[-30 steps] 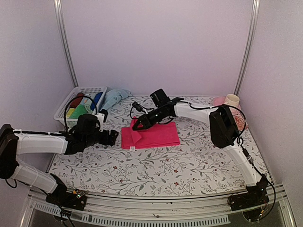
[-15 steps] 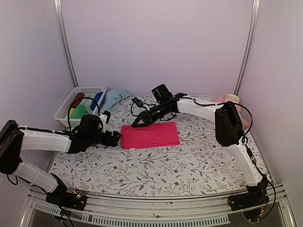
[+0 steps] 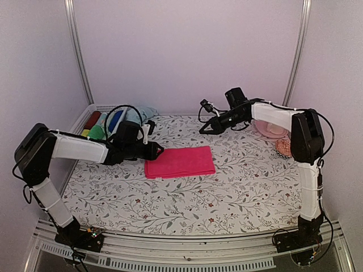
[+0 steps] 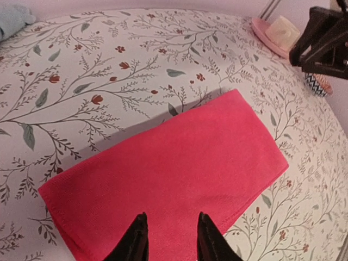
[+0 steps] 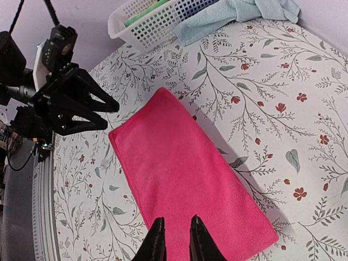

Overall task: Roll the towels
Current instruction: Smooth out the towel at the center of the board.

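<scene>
Top view: pink towel [image 3: 180, 162] lies flat mid-table. Left gripper [image 3: 157, 149] is at its far left corner, right gripper [image 3: 203, 129] well beyond the far edge.

Left wrist: my fingers [image 4: 137, 242] are part-open and empty over the towel.

Right wrist: fingers [image 5: 156, 242] are barely parted, empty.

Soft, light, limp (it'll slump). I'd pinch the short edge's corners.

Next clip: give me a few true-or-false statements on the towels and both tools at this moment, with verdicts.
1. The pink towel lies flat and unrolled on the table. True.
2. The right tool grips the pink towel. False: it hangs clear of the towel and holds nothing.
3. The pale blue towel lies crumpled beside the basket. True.
4. The left tool is over the far plate. False: it is over the pink towel's basket-side end, jaws apart.
</scene>
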